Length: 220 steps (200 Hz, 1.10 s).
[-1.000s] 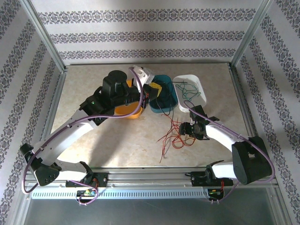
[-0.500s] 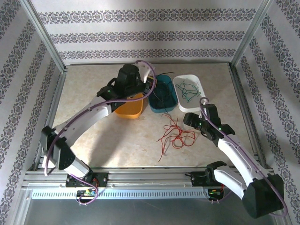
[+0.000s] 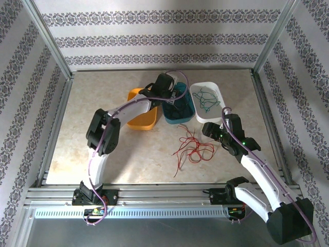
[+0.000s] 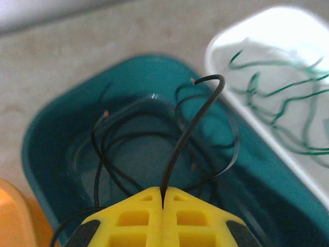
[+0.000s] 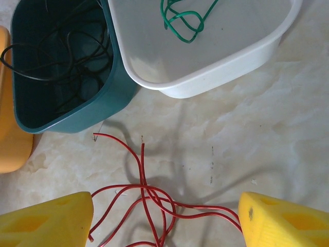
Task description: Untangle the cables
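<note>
**Left arm out over the teal bin, right jaws wide above the red tangle**

We found the marbled beige table (image 3: 128, 154) as it had been, but both arms had moved within the second. The left arm (image 3: 131, 107), earlier stretched out with its wrist held high, had come down low over the teal bin. The right arm (image 3: 259, 170), earlier bent low at the red tangle, had drawn back and lifted.

Three smooth plastic bins with rounded corners stood in a row at the far middle of the table. The orange bin (image 3: 143, 122) touched the teal bin (image 3: 181, 121), and the white bin (image 3: 222, 101) sat just beside that.

The left gripper (image 4: 162, 203), moulded in yellow plastic with square hollows, was pinched tight on one black cable (image 4: 187, 134). That cable rose from between the tips in a hooked curve to a bare coppery end above the teal bin. The right gripper (image 5: 167, 216), of the same yellow plastic, stood wide with nothing gripped, hovering over the red cables.

The black cables (image 3: 179, 108) lay in loose loops inside the teal bin. The green cables (image 3: 205, 100) curled in the white bin. The red cables (image 3: 194, 149) lay crossed on the bare table just in front of those two bins, in much the same place as before.
</note>
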Each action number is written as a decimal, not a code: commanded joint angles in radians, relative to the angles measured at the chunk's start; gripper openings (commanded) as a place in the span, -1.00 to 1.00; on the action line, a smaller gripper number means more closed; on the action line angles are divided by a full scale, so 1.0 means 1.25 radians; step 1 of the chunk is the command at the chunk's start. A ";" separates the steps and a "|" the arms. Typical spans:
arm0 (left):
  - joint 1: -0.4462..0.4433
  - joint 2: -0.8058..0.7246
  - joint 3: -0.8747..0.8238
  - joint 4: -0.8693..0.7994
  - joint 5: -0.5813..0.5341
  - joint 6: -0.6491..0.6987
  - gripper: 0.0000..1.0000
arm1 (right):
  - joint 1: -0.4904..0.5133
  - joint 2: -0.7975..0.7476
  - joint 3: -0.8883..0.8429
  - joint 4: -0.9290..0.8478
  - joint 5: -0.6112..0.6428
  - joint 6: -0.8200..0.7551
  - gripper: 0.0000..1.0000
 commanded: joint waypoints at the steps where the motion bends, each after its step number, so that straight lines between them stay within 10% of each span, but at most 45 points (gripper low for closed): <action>1: 0.009 0.036 0.065 -0.040 -0.062 -0.030 -1.00 | -0.010 -0.011 0.023 -0.022 -0.002 -0.001 0.50; 17: 0.009 0.056 0.085 -0.043 -0.093 -0.039 -0.97 | -0.010 -0.012 0.023 -0.022 -0.011 -0.005 0.50; 37: 0.007 0.049 0.107 -0.035 -0.113 -0.039 0.14 | -0.010 -0.003 0.023 -0.026 -0.015 -0.011 0.50; 53: 0.005 0.023 0.116 -0.021 -0.102 -0.033 0.48 | -0.010 0.006 0.021 -0.025 -0.024 -0.014 0.50; 153: -0.136 -0.263 -0.264 -0.101 0.277 0.141 0.70 | -0.009 0.061 -0.015 -0.069 -0.043 -0.014 0.51; 220: -0.211 -0.261 -0.473 -0.043 0.316 0.068 0.59 | -0.017 0.104 0.018 -0.063 -0.037 -0.017 0.51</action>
